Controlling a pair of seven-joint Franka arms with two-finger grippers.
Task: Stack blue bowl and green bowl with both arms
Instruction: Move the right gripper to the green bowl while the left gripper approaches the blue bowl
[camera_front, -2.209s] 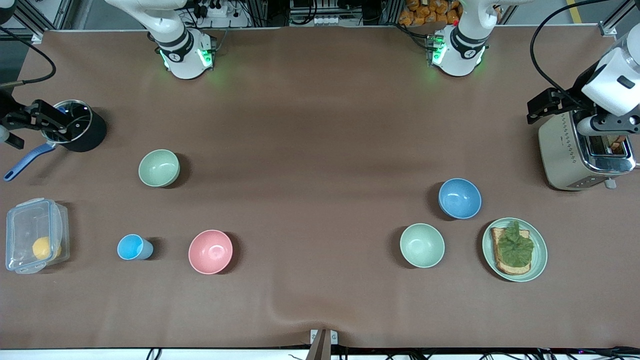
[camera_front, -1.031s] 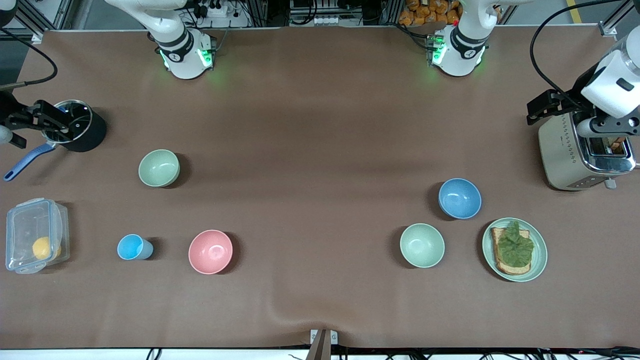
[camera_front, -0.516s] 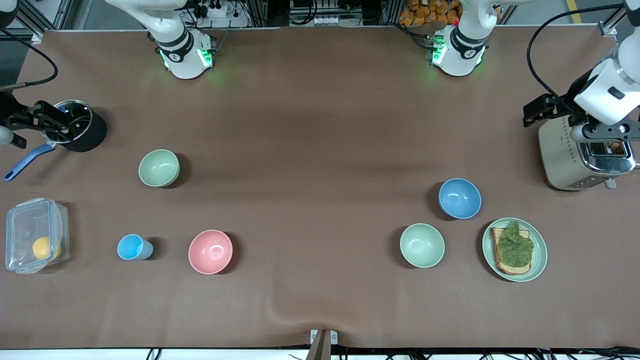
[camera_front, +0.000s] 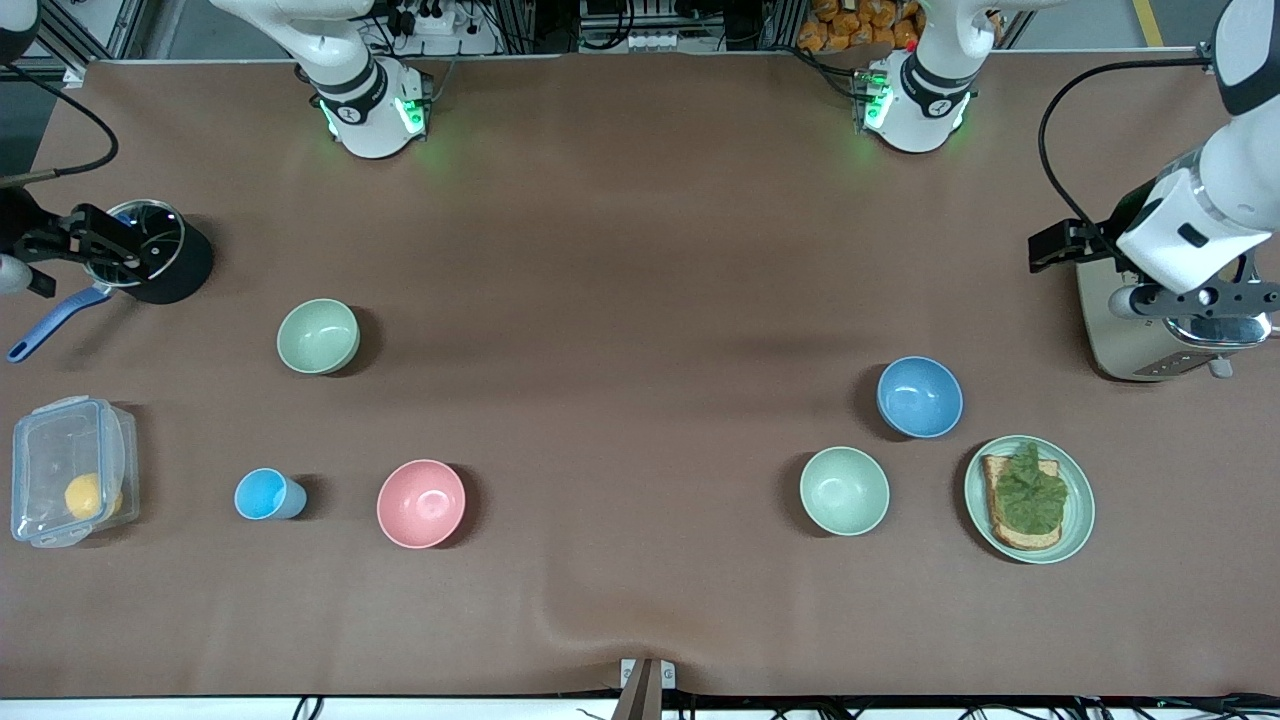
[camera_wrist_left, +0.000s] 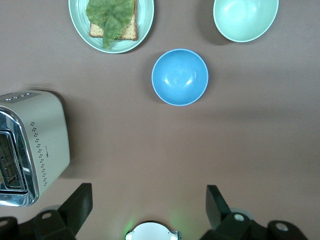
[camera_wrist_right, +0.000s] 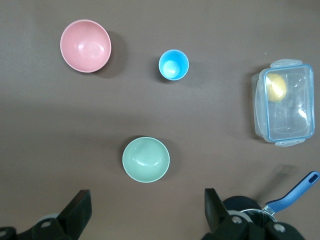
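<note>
Blue bowl (camera_front: 920, 397) sat upright and empty on the table, just beside the toast plate (camera_front: 1078, 510), farther from the front camera than it. Green bowl (camera_front: 318, 336), sage, upright and empty, was well apart from that plate, toward the right arm's end.

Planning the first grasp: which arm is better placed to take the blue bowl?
Probably the left. Its open end effector hangs over the toaster at the blue bowl's end; the right end effector is over the pot.
</note>
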